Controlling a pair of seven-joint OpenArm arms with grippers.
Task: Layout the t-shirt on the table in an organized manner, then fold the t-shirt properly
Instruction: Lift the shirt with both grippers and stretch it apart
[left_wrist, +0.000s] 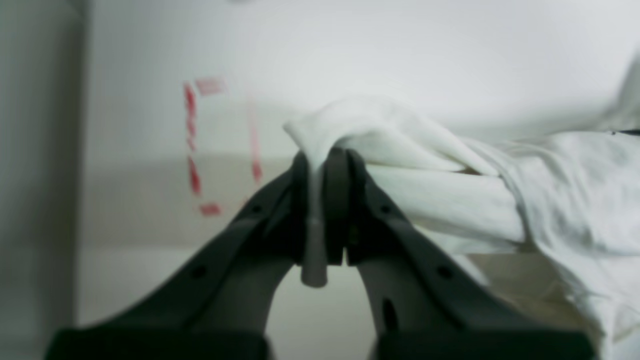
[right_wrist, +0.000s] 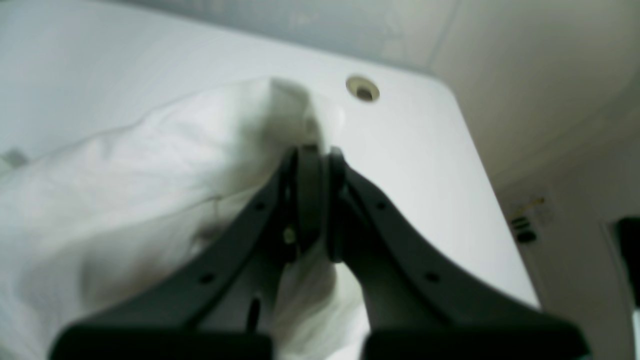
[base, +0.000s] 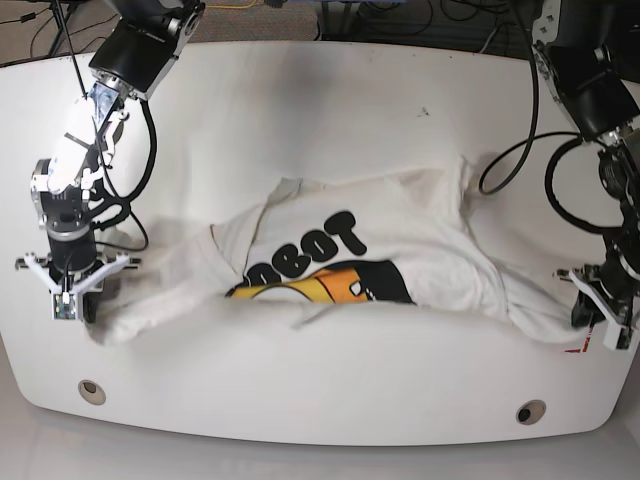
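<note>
T-shirt (base: 400, 265) cloth, white with black lettering and an orange-and-yellow print facing up, is held up stretched sideways over the middle of the table (base: 330, 110), rumpled and with its near edge folded back over the print. Each end of it is drawn out toward one arm. The right gripper (base: 70, 300), at the base view's left, has its jaws pressed together on a bunched tip of fabric, with a round hole (right_wrist: 363, 89) in the tabletop just beyond the pinched cloth in the wrist view. The left gripper (base: 600, 320), at the base view's right, is likewise clamped on a fold of the shirt's other end, a strip of cloth hanging down between its fingers (left_wrist: 336, 200). Behind that fold, red tape marks (left_wrist: 192, 145) outline a rectangle on the white surface.
</note>
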